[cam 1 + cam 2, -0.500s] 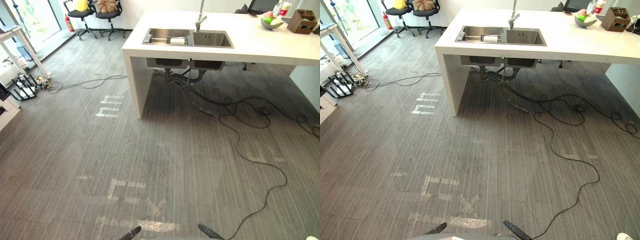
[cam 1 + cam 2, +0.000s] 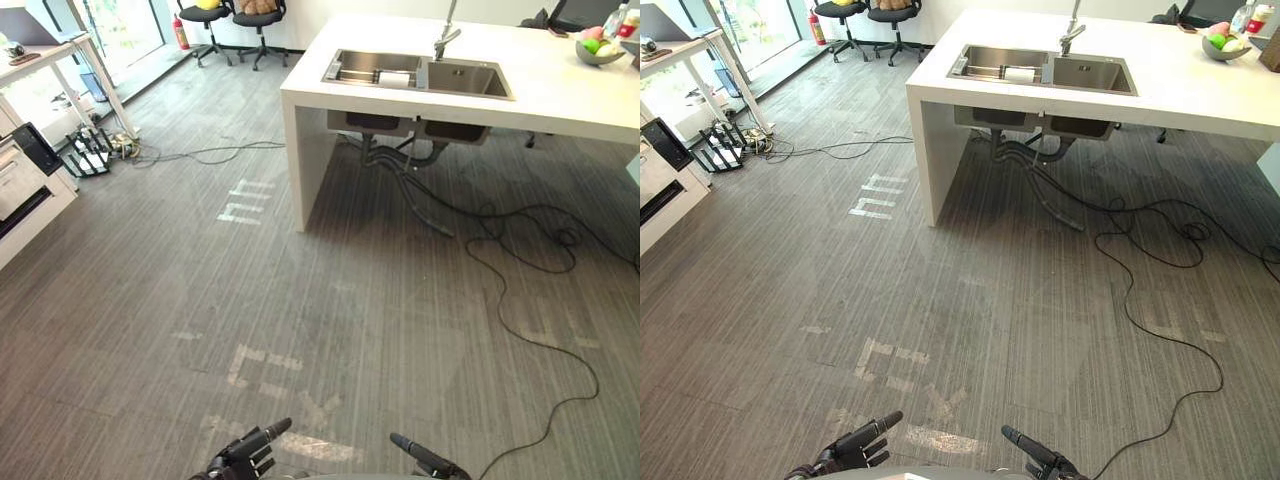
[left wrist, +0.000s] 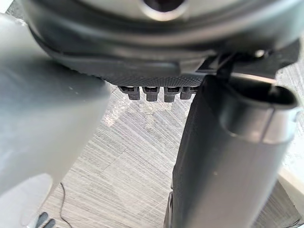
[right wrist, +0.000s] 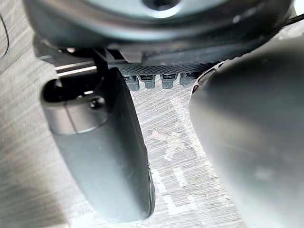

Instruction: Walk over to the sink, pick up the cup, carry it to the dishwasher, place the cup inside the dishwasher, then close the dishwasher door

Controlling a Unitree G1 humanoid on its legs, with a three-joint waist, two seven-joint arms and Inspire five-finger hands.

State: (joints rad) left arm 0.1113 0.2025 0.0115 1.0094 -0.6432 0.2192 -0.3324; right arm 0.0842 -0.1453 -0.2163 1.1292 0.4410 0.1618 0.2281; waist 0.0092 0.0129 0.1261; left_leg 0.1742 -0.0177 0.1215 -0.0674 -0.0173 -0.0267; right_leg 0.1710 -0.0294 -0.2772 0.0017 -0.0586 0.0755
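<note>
The step in hand is judged to be the walk to the sink (image 2: pixel 420 76), which is well apart from the robot across the open floor (image 2: pixel 150 300). The approach is best made towards the long front edge of the counter (image 2: pixel 560 100), so that the basins are faced squarely and can be reached by either arm. The near left corner of the counter should be given room. Before any reach, a stop close against that edge is advised.

The cup (image 2: pixel 395 79) is taken to be the small white cylinder in the left basin, by the divider between the two basins. It lies on its side. Nothing is held by either hand. The left hand (image 2: pixel 847 452) is seen at the lower edge of the eye views with its fingers loosely relaxed and spread. The right hand (image 2: pixel 1035 452) is beside it, also relaxed and empty.

The sink is of brushed steel, with two square basins sunk near the left end of the counter and a slim metal tap (image 2: pixel 445 35) behind them. The counter is a smooth white slab on a flat white side panel, with grey pipes (image 2: pixel 400 165) hanging beneath. The floor is grey with a fine striped grain and worn pale markings (image 2: pixel 262 370). A white appliance (image 2: pixel 25 190) at the left edge may be the dishwasher.
</note>
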